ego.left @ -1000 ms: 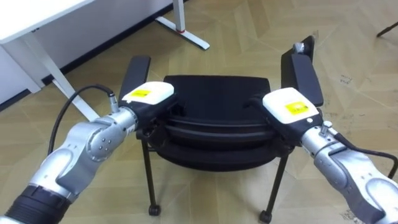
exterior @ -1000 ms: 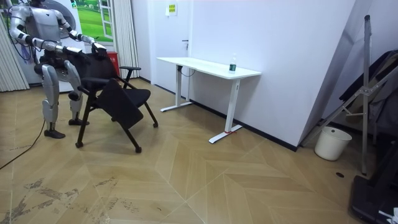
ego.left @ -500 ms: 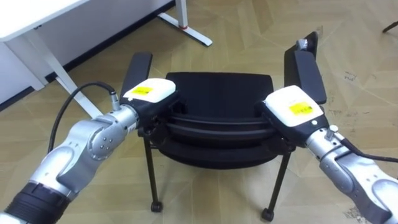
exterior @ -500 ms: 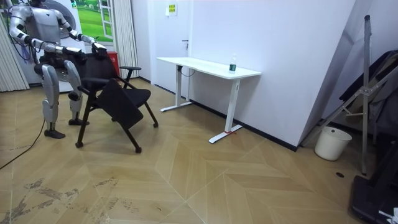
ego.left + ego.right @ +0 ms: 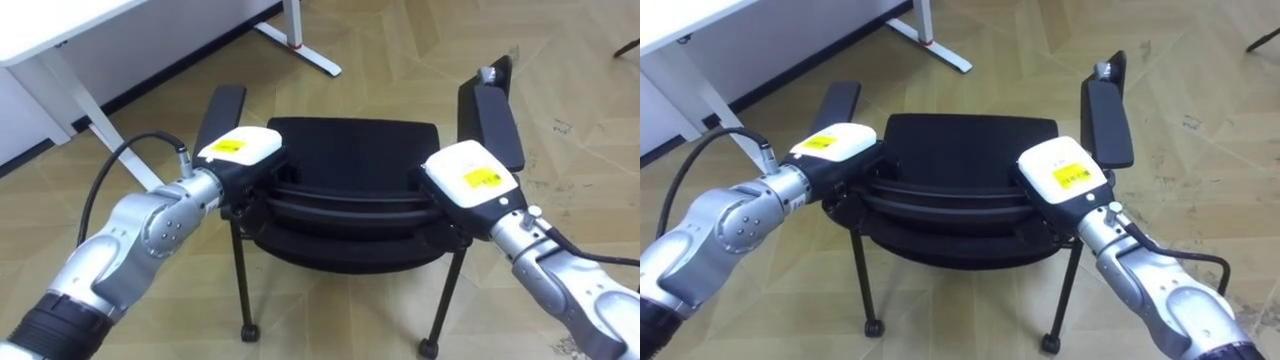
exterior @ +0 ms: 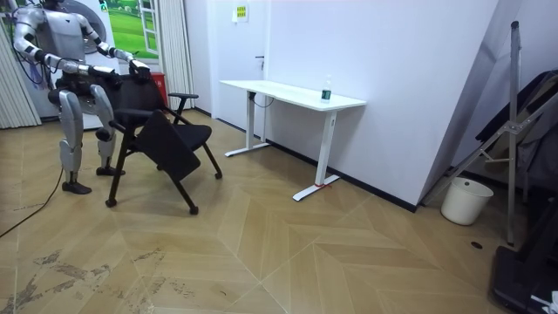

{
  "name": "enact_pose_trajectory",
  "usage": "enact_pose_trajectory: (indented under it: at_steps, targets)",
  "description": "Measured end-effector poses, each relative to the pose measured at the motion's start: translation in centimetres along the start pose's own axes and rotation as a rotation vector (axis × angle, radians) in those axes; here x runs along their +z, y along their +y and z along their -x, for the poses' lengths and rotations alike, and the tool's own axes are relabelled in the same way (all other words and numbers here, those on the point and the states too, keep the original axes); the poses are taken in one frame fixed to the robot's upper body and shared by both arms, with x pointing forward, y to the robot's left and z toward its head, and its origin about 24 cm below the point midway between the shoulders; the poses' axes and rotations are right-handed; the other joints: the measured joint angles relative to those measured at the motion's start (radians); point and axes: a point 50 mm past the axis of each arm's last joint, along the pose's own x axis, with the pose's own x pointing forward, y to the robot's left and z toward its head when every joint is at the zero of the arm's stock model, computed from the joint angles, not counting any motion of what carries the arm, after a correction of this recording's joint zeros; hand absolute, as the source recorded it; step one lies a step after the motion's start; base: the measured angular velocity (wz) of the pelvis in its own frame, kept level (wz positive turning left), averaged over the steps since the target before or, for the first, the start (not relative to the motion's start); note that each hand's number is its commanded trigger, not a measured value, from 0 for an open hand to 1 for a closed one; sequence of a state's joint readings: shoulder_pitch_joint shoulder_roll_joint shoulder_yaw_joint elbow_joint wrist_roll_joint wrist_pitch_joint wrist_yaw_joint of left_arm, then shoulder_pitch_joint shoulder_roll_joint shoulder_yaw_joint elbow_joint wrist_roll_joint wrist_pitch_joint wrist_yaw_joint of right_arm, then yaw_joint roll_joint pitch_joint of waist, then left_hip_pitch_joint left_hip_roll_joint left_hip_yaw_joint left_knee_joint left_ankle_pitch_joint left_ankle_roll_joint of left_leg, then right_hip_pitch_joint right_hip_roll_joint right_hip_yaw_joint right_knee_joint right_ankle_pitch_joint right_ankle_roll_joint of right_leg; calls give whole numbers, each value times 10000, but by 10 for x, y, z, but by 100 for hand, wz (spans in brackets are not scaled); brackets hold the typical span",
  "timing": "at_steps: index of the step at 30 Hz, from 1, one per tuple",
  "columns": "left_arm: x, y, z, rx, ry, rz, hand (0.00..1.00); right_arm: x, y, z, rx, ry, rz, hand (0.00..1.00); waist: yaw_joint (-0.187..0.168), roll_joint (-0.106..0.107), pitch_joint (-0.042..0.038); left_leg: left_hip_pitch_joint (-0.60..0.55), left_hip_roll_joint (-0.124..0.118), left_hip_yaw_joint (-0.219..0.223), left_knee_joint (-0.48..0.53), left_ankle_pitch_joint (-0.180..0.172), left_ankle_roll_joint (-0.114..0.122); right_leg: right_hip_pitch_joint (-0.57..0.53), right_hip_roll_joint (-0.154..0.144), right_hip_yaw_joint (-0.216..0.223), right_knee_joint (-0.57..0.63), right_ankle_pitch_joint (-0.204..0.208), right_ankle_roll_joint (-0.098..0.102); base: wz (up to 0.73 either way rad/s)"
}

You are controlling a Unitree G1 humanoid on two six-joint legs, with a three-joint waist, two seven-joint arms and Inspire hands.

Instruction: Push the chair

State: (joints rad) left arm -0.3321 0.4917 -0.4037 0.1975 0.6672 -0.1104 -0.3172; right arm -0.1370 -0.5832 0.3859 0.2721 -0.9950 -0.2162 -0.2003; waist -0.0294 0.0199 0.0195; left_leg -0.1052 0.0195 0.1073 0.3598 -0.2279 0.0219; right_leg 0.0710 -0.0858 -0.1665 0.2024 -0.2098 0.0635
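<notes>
We stand close behind the chair (image 5: 350,150) on the parquet floor (image 5: 400,50). The left hand (image 5: 240,150) and the right hand (image 5: 470,178) lie on the top edge of its backrest (image 5: 345,207), one at each end — whether either hand grips, we cannot tell. Beyond the chair, to our left, stands a white worktop (image 5: 50,30).

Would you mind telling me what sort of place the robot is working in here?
Probably an office-like test room: a white desk against a plain wall, a black chair with armrests on a herringbone wood floor, and a white bucket.
</notes>
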Motion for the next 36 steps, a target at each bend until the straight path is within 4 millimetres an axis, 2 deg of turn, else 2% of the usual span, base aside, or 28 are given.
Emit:
enact_pose_trajectory:
  at_steps: [9, 14, 17, 19, 21, 22, 27, 30, 32, 36]
  targets:
    - [1, -1, 0, 46, -26, -51, 100, 1, 3, 1, -63, 33, -68, 100, 33, -59, -6, 0, 6, -3, 9, 0, 0, -8, 3, 10, 26, 0, 0, 0]
    - [1, -3, -1, 349, -58, -75, 100, -1, 8, 2, -139, 190, -210, 100, 122, -288, -27, -90, 12, -28, 39, 2, -3, -29, 10, -16, 37, 0, -1, 1]
    - [-2, -7, -2, 514, -39, -37, 100, 1, 13, 1, -139, 285, -354, 100, 141, -365, -76, -93, 11, -34, 90, 2, -3, 7, 11, -33, 37, 0, -1, 0]
    - [-4, -10, -2, 597, 59, 51, 100, 2, 14, -1, -136, 296, -350, 100, 140, -370, -77, -118, 15, -35, 137, 1, -2, 37, 16, -43, 39, 0, -1, 0]
    - [-8, -14, -3, 754, 143, 212, 100, 4, 16, -5, -83, 319, -378, 100, 128, -368, -77, -123, 26, -103, 194, 1, -2, 55, 23, -102, 112, -1, -4, 7]
    - [-9, -15, -5, 862, 171, 293, 100, 4, 17, -5, -29, 364, -402, 100, 104, -369, -77, -129, 35, -165, 222, 5, -7, 57, 22, -277, 213, -5, -7, 16]
    - [-14, -21, -10, 973, 392, 305, 100, 11, 23, -8, 99, 513, -633, 100, 72, -410, -28, -136, 48, -418, 363, -4, -53, 124, 25, -598, 552, -164, -101, 14]
    - [-14, -23, -10, 1098, 443, 245, 100, 12, 23, -9, 103, 546, -665, 100, 63, -421, 15, -307, 74, -534, 743, -86, -104, -42, -2, -733, 1091, -437, -173, 15]
    - [-14, -25, -11, 1141, 468, 286, 100, 12, 25, -10, 168, 590, -734, 100, 57, -347, 66, -494, 235, -594, 1262, -282, -162, -46, 59, -927, 1453, -648, -263, 14]
    - [-15, -32, -11, 1021, 621, 418, 100, 12, 28, -9, 268, 561, -719, 100, 2, -272, 81, -551, 211, -754, 1499, -342, -200, -71, -5, -1099, 1848, -968, -349, 15]
